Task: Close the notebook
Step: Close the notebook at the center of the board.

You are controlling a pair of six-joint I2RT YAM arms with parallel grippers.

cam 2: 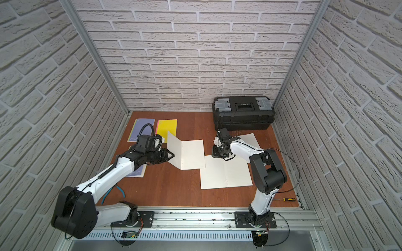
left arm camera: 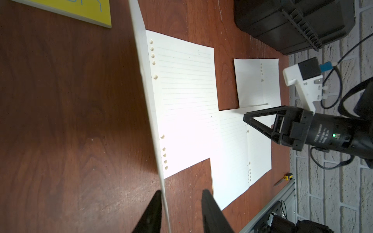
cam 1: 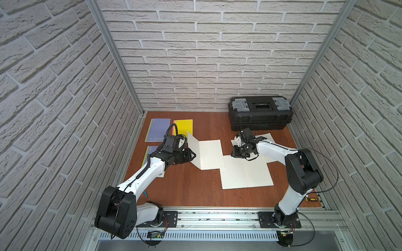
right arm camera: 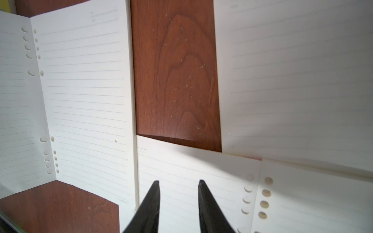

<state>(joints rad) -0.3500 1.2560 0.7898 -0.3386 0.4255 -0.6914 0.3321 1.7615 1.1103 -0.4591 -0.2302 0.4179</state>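
An open white lined notebook (cam 1: pixel 211 154) lies left of centre in both top views, its right page (cam 2: pixel 192 154) flat. Its left leaf (cam 1: pixel 192 143) stands raised, nearly upright. In the left wrist view that leaf (left arm camera: pixel 147 90) is seen edge-on. My left gripper (left arm camera: pixel 181 191) is open, with the leaf's free edge between the jaws, against one finger (left arm camera: pixel 155 207). In a top view the left gripper (cam 1: pixel 192 155) sits at the leaf's outer edge. My right gripper (right arm camera: pixel 178 181) is open and empty, pointing down over the corner of a second open notebook (cam 1: pixel 245 173).
A third open notebook (cam 1: pixel 266 138) lies under the right arm, in front of a black toolbox (cam 1: pixel 260 113). Closed purple (cam 1: pixel 157 129) and yellow (cam 1: pixel 185 126) notebooks lie at the back left, another purple one (cam 2: pixel 136 172) under the left arm. A screwdriver (cam 1: pixel 311 198) lies front right.
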